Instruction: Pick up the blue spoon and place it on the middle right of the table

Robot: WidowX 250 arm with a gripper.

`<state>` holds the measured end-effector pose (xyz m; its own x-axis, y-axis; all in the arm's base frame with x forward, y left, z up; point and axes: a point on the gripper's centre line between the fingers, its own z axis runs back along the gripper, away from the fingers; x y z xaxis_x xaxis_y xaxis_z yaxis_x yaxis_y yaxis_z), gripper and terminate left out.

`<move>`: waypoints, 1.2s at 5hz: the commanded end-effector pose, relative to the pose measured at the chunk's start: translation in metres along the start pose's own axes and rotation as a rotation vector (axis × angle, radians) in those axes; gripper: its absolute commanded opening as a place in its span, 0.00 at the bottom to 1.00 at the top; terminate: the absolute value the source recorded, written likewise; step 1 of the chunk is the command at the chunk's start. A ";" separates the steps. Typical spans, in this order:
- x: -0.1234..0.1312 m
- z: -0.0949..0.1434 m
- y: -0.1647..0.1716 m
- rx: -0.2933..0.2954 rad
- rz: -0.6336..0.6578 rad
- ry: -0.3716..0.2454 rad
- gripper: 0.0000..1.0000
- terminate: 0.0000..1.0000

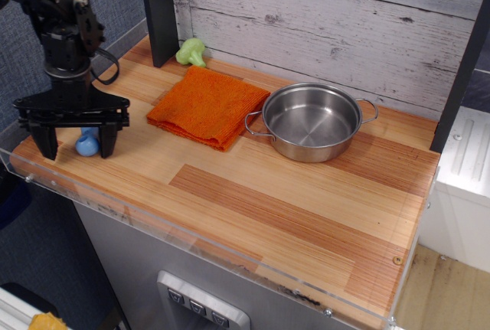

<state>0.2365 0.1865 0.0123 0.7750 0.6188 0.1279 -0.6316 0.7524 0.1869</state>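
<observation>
The blue spoon (87, 143) lies at the near left corner of the wooden table (253, 192); only its light-blue handle shows, its grey bowl is hidden behind the gripper. My black gripper (75, 142) is open and hangs low over the table, its two fingers (108, 138) straddling the spoon, one to the left and one to the right. The fingers do not seem to touch the spoon.
An orange cloth (205, 105) lies at the back middle-left. A steel pot (310, 121) stands to its right. A green toy vegetable (191, 51) sits at the back by a dark post (159, 8). A clear acrylic rim (191, 242) runs along the front edge.
</observation>
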 end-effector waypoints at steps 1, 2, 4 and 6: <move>-0.001 -0.001 0.003 0.002 -0.023 -0.026 0.00 0.00; -0.001 -0.002 0.002 -0.016 -0.038 -0.015 0.00 0.00; 0.004 0.007 0.005 -0.062 -0.032 -0.036 0.00 0.00; 0.012 0.043 0.001 -0.118 -0.056 -0.113 0.00 0.00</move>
<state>0.2464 0.1849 0.0422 0.8090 0.5597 0.1796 -0.5791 0.8112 0.0806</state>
